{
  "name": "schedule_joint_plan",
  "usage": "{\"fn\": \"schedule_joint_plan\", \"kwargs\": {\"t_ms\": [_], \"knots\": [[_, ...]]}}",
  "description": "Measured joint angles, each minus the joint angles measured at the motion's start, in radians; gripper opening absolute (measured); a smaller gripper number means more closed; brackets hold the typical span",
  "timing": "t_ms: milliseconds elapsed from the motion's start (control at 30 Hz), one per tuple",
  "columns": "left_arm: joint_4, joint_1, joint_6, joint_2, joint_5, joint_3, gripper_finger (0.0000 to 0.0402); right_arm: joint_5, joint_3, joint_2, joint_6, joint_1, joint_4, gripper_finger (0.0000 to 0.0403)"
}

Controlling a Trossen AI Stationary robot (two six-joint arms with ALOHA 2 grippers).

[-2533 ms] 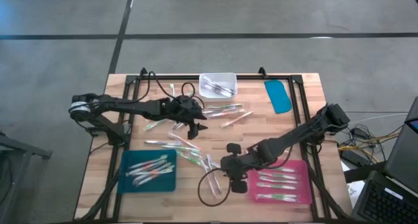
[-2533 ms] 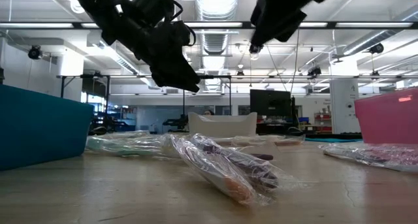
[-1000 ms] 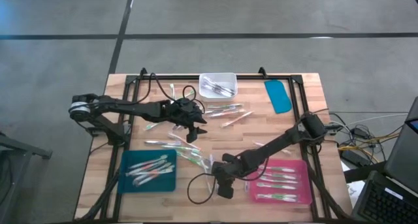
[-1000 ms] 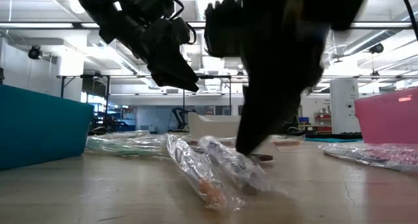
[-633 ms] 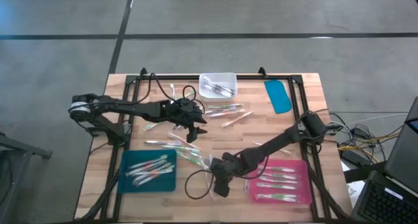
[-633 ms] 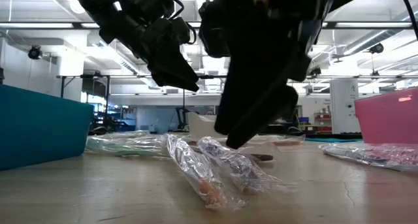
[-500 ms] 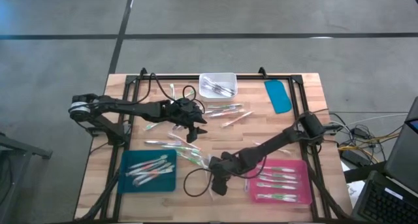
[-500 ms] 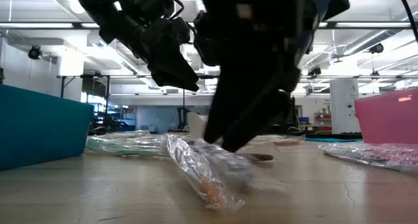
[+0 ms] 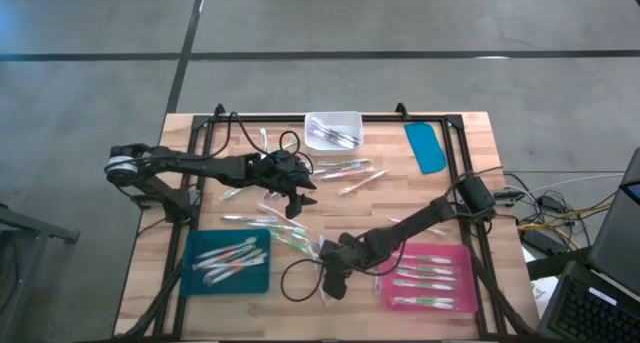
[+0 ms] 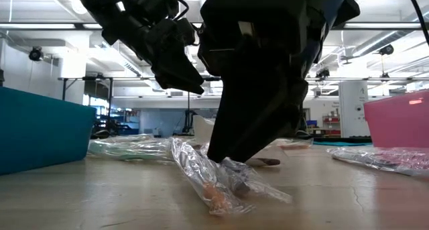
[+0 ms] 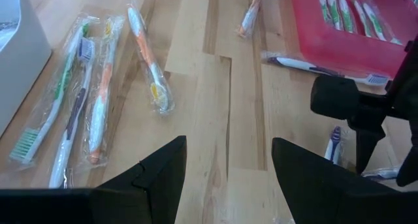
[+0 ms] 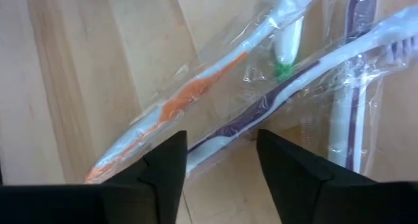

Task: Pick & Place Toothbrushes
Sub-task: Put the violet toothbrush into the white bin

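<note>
Bare wood between teal tray and pink tray, seemingly narrowed by scattered toothbrushes.

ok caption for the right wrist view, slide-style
Right gripper, fingers open, poised over a purple-handled wrapped toothbrush beside an orange-handled wrapped toothbrush on the wooden table.

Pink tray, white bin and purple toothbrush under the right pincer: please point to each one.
Pink tray [image 9: 462,253]: high view, on its far rim.
White bin [image 9: 333,118]: high view, on its far wall.
Purple toothbrush [image 12: 261,112]: right wrist view, on the middle of its handle, inside the clear wrapper.
</note>
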Motion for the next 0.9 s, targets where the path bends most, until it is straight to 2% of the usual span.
{"fn": "schedule_joint_plan", "kwargs": {"t_ms": [533, 767, 900], "knots": [[0.001, 0.000, 0.000, 0.000, 0.000, 0.000, 0.0229, 0.012, -0.002, -0.015, 0.030, 0.000, -0.002, 0.0022], [0.001, 0.000, -0.014, 0.000, 0.000, 0.000, 0.0229, 0.007, -0.008, -0.094, -0.019, -0.008, -0.184, 0.0026], [0.003, 0.000, -0.015, 0.000, 0.000, 0.000, 0.0229, 0.077, -0.008, -0.178, -0.058, -0.021, -0.290, 0.0023]]}}
